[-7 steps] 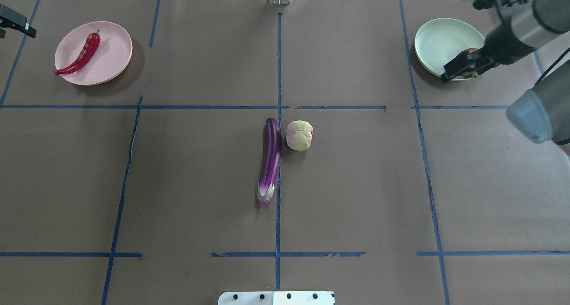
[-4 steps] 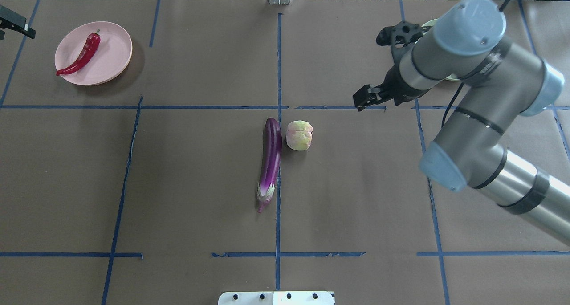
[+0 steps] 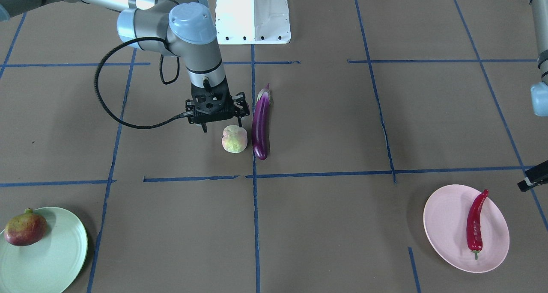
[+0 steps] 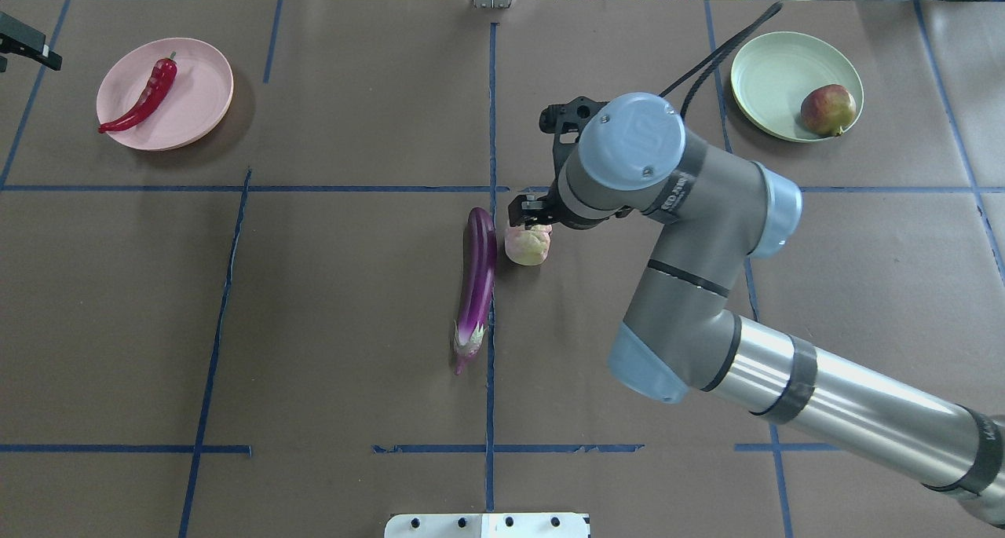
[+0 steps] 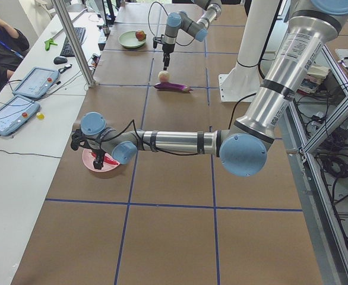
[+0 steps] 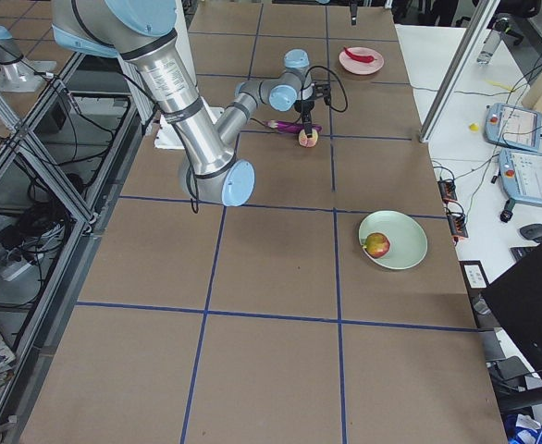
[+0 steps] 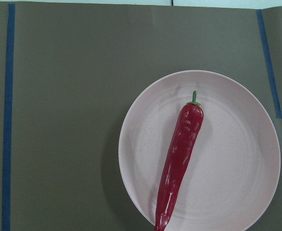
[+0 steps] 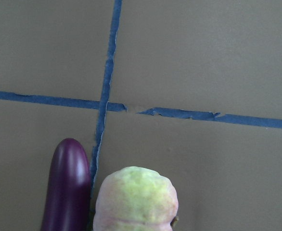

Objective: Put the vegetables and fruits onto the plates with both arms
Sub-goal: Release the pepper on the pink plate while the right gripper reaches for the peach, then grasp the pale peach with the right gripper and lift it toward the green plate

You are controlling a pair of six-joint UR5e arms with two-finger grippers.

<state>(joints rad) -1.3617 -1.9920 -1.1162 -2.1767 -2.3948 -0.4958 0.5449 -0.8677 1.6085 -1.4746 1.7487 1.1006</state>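
Our right gripper (image 3: pixel 222 125) hangs spread and empty above the pale pink-green round peach (image 3: pixel 234 139). It looks light and firm, so we'd pinch its middle.

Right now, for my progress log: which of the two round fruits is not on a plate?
The pale pink-green peach, on the table beside the eggplant; the dark red fruit lies on the green plate.
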